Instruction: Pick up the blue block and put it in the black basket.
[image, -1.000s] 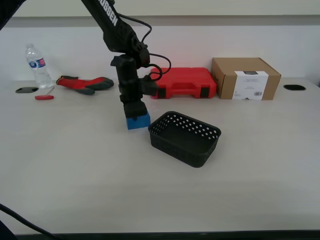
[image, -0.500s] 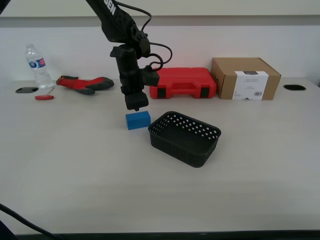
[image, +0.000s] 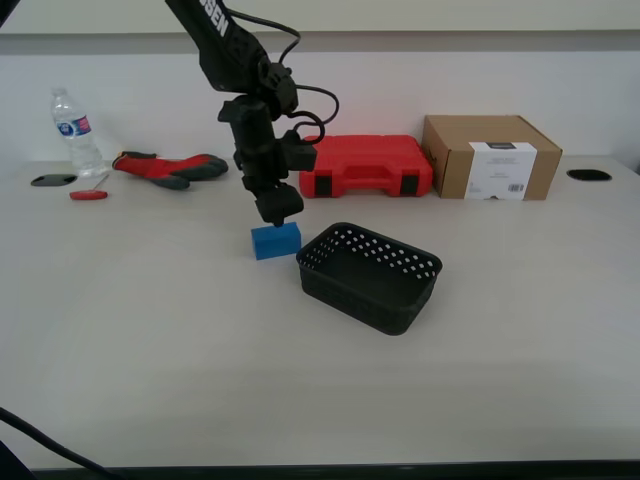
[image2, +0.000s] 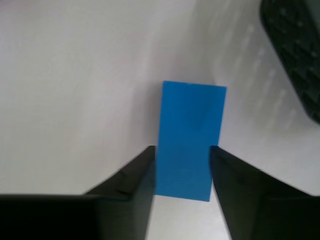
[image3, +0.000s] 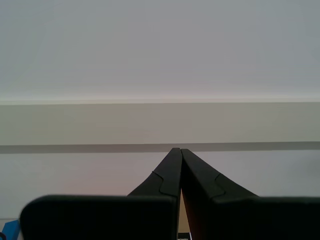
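Taken from the exterior view's left, a clear water bottle (image: 72, 130) is seen standing far to that side of the black basket (image: 369, 276), at the back of the table (image: 300, 380). Just beside the bottle a small red-handled tool (image: 88, 194) is laid flat, and a red and grey glove (image: 170, 167) is spread next to it.

Nearer the basket, the blue block (image: 275, 240) is found resting on the table, close to the basket's corner on the exterior view's left but apart from it. My first gripper (image: 279, 207) is held directly above the block on a black arm. Whether the jaws touch the block cannot be told from the exterior view. In the first wrist view the matter is made clearer: the blue block (image2: 189, 140) is framed between the two spread fingers (image2: 131, 175) of my first gripper (image2: 182, 149), which are set about as wide as the block's narrow side, at its near end, with no grip shown. A corner of the basket (image2: 295, 55) is caught at that picture's edge.

Behind the basket a red plastic tool case (image: 366, 165) is placed, and beyond it, toward the exterior view's right, a brown cardboard box (image: 489, 156) with a white label.

My second gripper (image3: 180, 156) is shown only in the second wrist view, its jaws pressed together on nothing, pointed at a pale wall (image3: 160, 50).
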